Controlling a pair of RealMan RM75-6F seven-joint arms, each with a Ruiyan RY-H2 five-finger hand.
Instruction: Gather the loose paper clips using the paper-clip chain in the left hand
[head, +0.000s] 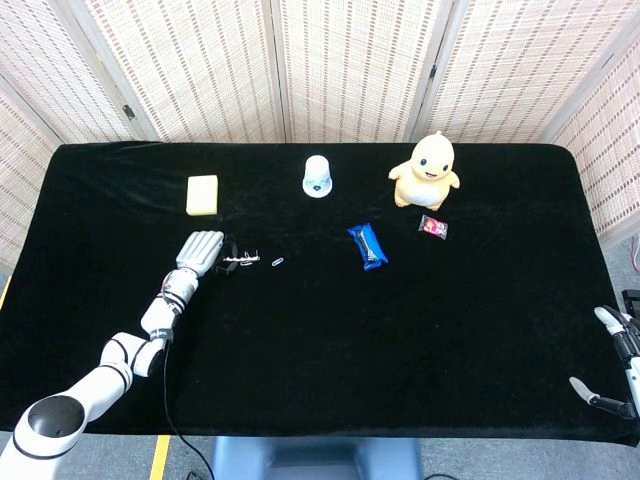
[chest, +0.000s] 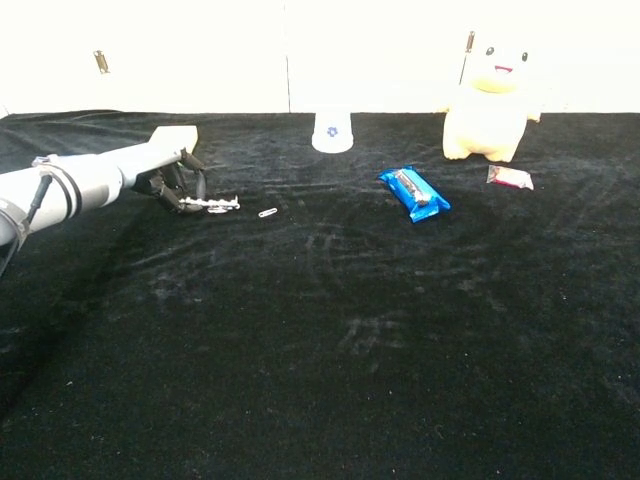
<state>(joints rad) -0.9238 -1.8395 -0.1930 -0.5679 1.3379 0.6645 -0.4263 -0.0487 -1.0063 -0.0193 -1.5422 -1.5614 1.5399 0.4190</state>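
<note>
My left hand rests low over the black table at the left, fingers curled down on one end of a silvery paper-clip chain. The chain trails to the right from the fingers along the cloth. One loose paper clip lies just beyond the chain's free end, a small gap apart from it. My right hand shows only at the lower right edge of the head view, off the table, fingers apart and holding nothing.
A yellow sponge lies behind the left hand. A white cup stands at the back centre, a yellow duck toy at the back right. A blue snack wrapper and a small red packet lie mid-right.
</note>
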